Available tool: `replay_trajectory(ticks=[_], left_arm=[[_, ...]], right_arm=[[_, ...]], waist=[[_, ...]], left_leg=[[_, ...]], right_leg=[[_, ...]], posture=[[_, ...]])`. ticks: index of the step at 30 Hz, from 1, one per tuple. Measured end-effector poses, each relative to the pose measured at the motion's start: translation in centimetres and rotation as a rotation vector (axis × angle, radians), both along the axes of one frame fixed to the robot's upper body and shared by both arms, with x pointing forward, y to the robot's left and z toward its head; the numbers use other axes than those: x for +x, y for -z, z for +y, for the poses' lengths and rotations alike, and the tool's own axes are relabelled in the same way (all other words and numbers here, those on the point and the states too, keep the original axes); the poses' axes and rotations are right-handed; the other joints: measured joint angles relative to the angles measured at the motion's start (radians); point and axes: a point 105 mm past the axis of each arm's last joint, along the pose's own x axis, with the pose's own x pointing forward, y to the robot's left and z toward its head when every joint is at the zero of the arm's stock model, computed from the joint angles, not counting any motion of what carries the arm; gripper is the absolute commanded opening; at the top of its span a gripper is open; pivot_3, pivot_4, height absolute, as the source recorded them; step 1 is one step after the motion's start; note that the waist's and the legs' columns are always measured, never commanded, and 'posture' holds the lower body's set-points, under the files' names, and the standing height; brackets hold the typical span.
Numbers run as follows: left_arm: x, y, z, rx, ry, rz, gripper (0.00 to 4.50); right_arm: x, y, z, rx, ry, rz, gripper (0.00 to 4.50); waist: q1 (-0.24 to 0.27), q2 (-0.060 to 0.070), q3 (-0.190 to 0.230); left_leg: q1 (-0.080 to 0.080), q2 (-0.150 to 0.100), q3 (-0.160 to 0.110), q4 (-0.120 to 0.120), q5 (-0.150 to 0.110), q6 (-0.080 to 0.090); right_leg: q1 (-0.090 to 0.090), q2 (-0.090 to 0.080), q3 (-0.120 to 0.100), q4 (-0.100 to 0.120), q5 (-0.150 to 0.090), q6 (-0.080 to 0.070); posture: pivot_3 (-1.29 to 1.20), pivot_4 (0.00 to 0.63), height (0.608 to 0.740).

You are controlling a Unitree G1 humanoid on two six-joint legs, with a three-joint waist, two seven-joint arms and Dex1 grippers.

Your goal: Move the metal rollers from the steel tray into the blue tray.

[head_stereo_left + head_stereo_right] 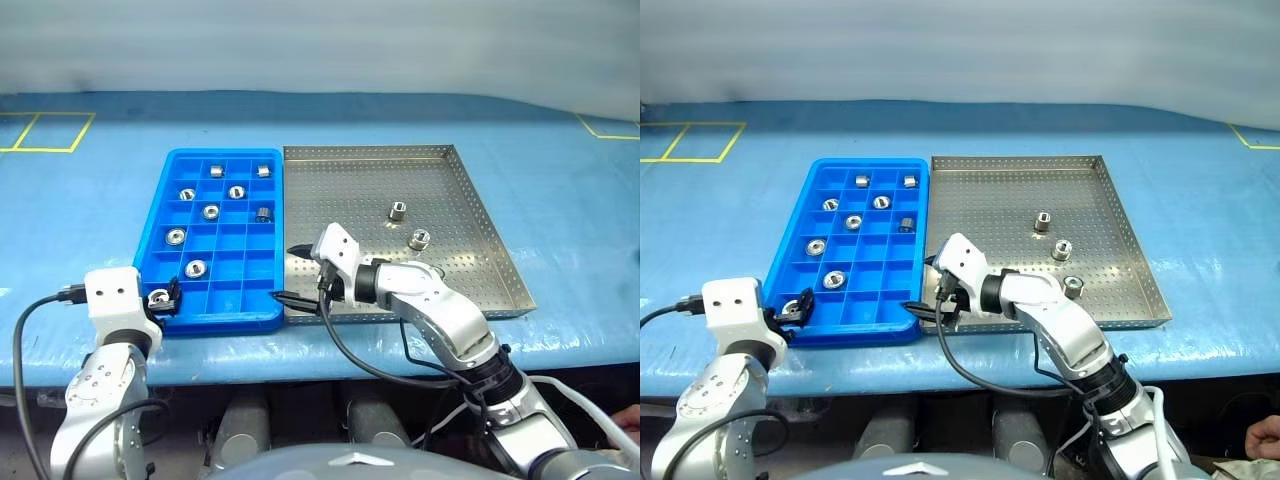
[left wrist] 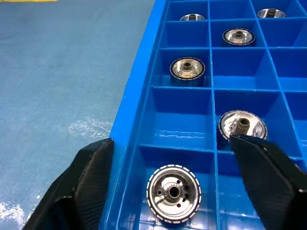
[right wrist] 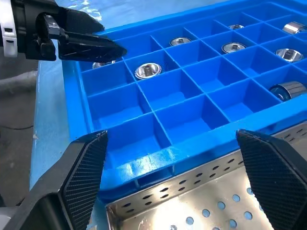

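Open left gripper (image 2: 170, 167) straddles a roller (image 2: 173, 193) in the blue tray (image 2: 144, 103).

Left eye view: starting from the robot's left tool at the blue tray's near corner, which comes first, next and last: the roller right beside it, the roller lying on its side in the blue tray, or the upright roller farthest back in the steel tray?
Measured from the left tool:
1. Roller beside it, in the blue tray's near left corner compartment.
2. Roller lying on its side, in the blue tray's right column, mid-depth.
3. Upright roller, out in the steel tray.

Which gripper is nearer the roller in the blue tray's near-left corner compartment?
Left. The left gripper stands open astride that roller; the right gripper sits open at the blue tray's opposite near corner.
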Motion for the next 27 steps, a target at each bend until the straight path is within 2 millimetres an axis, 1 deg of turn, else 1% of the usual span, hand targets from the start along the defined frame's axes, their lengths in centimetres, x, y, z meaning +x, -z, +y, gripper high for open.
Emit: replay_trajectory(ticks=[3, 4, 7, 9, 11, 14, 16, 18, 22, 27], left_arm=[[0.8, -0.5, -0.5, 0.016, 0.042, -0.036, 4.48], [1.3, -1.1, -1.1, 0.021, 0.077, -0.079, 4.48], [2.5, -3.3, -3.5, 0.04, 0.214, -0.22, 4.48], [3.0, -4.1, -5.1, 0.028, 0.291, -0.281, 4.48], [3.3, -4.5, -7.1, 0.002, 0.387, -0.326, 4.48], [3.4, -4.4, -9.1, -0.043, 0.489, -0.342, 4.48], [3.3, -4.2, -10.2, -0.07, 0.544, -0.337, 4.48], [3.2, -4.2, -11.3, -0.104, 0.598, -0.339, 4.48], [3.0, -4.1, -12.2, -0.124, 0.645, -0.338, 4.48], [2.2, -3.4, -13.3, -0.153, 0.732, -0.302, 4.48]], right_arm=[[0.5, -0.1, -0.2, 0.01, 0.048, -0.007, 4.5], [1.1, -0.4, -0.3, 0.025, 0.104, -0.016, 4.5], [3.3, -1.1, -1.1, 0.056, 0.291, -0.04, 4.5], [4.9, -1.1, -1.9, 0.061, 0.429, -0.044, 4.5], [7.2, -0.9, -3.4, 0.075, 0.632, -0.038, 4.5], [9.2, -0.8, -5.2, 0.087, 0.826, -0.035, 4.5], [10.2, -0.7, -5.9, 0.076, 0.934, -0.051, 4.5], [10.9, -0.1, -6.2, 0.052, 1.033, -0.038, 4.5], [12.3, 1.0, -6.5, 0.009, 1.176, -0.022, 4.5], [13.9, 1.0, -6.7, 0.005, 1.281, -0.025, 4.5]], waist=[[-0.003, 0.0, 0.0], [-0.006, 0.0, 0.0], [-0.01, 0.0, 0.0], [-0.014, 0.0, 0.0], [-0.018, 0.0, 0.0], [-0.027, 0.0, 0.0], [-0.037, 0.0, 0.0], [-0.047, 0.001, 0.0], [-0.061, 0.001, 0.0], [-0.07, 0.001, 0.0]], left_leg=[[0.0, 0.0, 0.001, 0.0, 0.0, 0.0], [-0.001, 0.0, 0.001, 0.0, 0.0, 0.0], [-0.002, 0.0, 0.001, 0.0, 0.0, 0.0], [-0.003, 0.0, 0.002, 0.0, 0.0, 0.0], [-0.006, 0.0, 0.002, 0.0, 0.0, 0.0], [-0.007, 0.0, 0.003, -0.001, 0.0, 0.0], [-0.008, 0.0, 0.002, -0.002, 0.0, 0.0], [-0.008, 0.0, 0.003, -0.003, 0.0, 0.0], [-0.007, 0.0, 0.002, -0.002, 0.0, 0.0], [-0.008, 0.0, 0.002, -0.002, 0.0, 0.0]], right_leg=[[0.0, 0.0, 0.0, 0.0, 0.0, 0.0], [0.0, -0.001, 0.0, -0.001, 0.0, 0.0], [-0.002, -0.001, 0.0, -0.001, 0.0, 0.0], [-0.003, -0.001, 0.0, -0.001, 0.0, 0.0], [-0.006, -0.001, 0.001, 0.0, 0.0, 0.0], [-0.008, -0.001, 0.001, 0.001, 0.0, 0.0], [-0.009, -0.001, 0.001, 0.001, 0.0, 0.0], [-0.01, 0.0, 0.001, 0.001, 0.0, 0.0], [-0.009, 0.0, 0.001, 0.002, 0.0, 0.0], [-0.009, 0.0, 0.001, 0.001, 0.0, 0.0]], posture=[[0.07, 0.15, 0.74], [0.07, 0.15, 0.74], [0.04, 0.15, 0.74], [0.03, 0.15, 0.74], [0.02, 0.15, 0.74], [0.0, 0.15, 0.74], [0.0, 0.15, 0.74], [0.0, 0.15, 0.74], [0.0, 0.15, 0.74], [0.02, 0.15, 0.74]])
